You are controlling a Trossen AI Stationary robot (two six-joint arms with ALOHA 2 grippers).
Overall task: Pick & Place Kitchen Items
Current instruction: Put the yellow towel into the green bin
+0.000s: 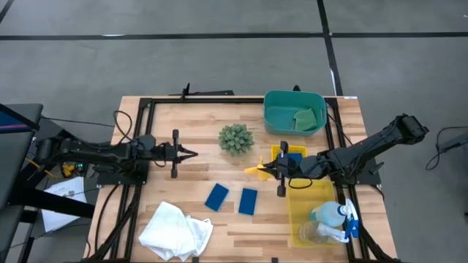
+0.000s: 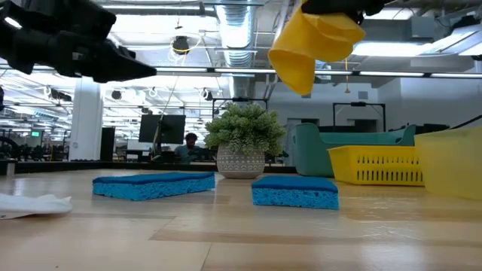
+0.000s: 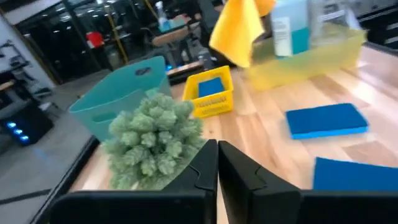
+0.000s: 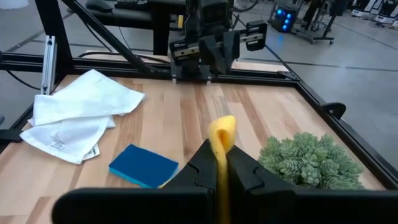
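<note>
My right gripper [image 1: 267, 169] is shut on a yellow cloth [image 2: 312, 41], held high above the table's middle, beside the small yellow basket [image 1: 287, 155]. My left gripper [image 1: 191, 153] is shut on nothing and hovers left of the round green plant ball [image 1: 235, 139]. Two blue sponges [image 1: 216, 196] [image 1: 248, 201] lie flat on the wood near the middle. A white cloth [image 1: 175, 230] lies crumpled at the near left. A clear spray bottle with a blue trigger [image 1: 338, 215] and another spray bottle [image 1: 313, 232] lie in the large yellow bin [image 1: 307, 191]. My right gripper pinches the yellow cloth between its two fingers. The fingers reach in nearly level from the table's right side. The cloth is lifted clear of the table, and its free part [image 2: 295, 64] droops bent below the fingers.
A teal bin [image 1: 281, 120] with a green cloth [image 1: 306, 118] stands at the far right. The small yellow basket holds a blue sponge [image 1: 294, 156]. A black frame [image 1: 146, 102] borders the table. Bare wood lies between the plant ball and the blue sponges.
</note>
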